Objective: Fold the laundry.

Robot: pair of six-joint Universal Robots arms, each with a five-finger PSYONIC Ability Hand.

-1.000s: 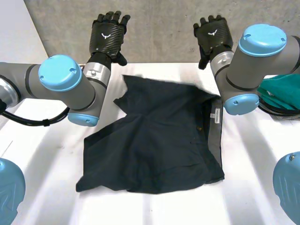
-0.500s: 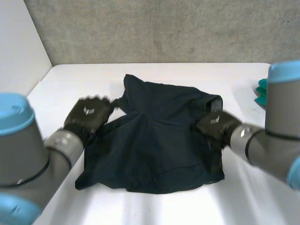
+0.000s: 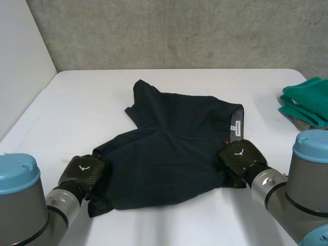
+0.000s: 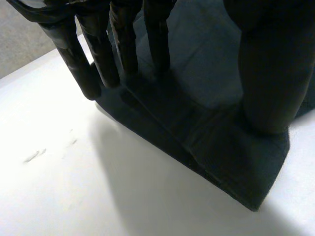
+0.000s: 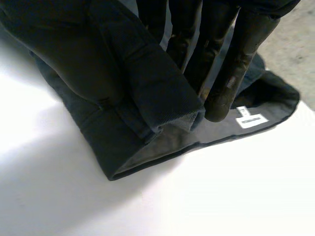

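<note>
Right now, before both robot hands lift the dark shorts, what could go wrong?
The right robot hand pinches only a small fold at the waistband of the dark shorts, so it may slip out when lifted. The left robot hand sits at the very corner of a leg, so its hold may be weak. The far leg lies rumpled, so the fold may come out uneven.

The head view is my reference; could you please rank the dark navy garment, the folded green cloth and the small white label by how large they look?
1. Dark navy fabric garment, by far the largest.
2. Folded green cloth, cut off by the view's edge.
3. Small white label on the garment's waistband.
</note>
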